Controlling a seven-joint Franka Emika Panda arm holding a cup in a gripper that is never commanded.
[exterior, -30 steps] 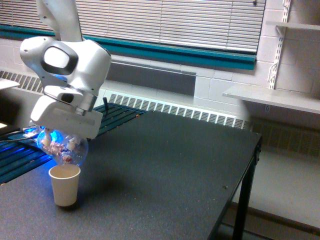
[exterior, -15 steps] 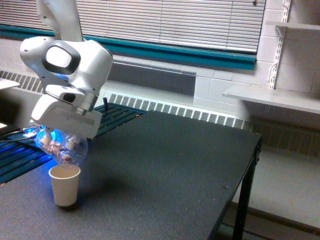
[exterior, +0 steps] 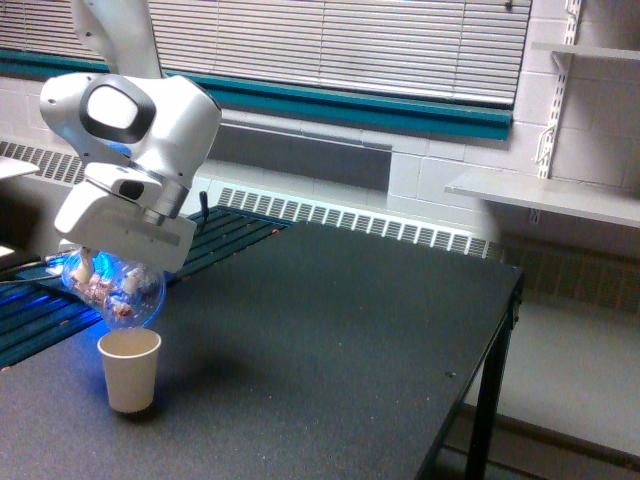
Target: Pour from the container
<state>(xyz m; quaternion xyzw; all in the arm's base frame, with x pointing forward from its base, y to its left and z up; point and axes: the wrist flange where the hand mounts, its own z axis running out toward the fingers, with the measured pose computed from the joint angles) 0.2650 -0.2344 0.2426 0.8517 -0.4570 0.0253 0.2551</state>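
Dark table (exterior: 350, 330), container (exterior: 115, 290) seemingly under gripper (exterior: 100, 268).

We see the table (exterior: 330, 330) filling the middle of the exterior view, with the paper cup (exterior: 129, 370) standing upright on it near the exterior view's left edge. Just above the cup hangs the container (exterior: 112, 290), tilted and not touching it — bits lie inside it. The gripper (exterior: 95, 270) sits on top of the container, below the arm (exterior: 130, 120). Behind the table runs a radiator (exterior: 350, 222) along the wall, under the blinds (exterior: 350, 45). At the exterior view's right, shelves (exterior: 545, 195) stand off the wall — beyond the table's far corner.
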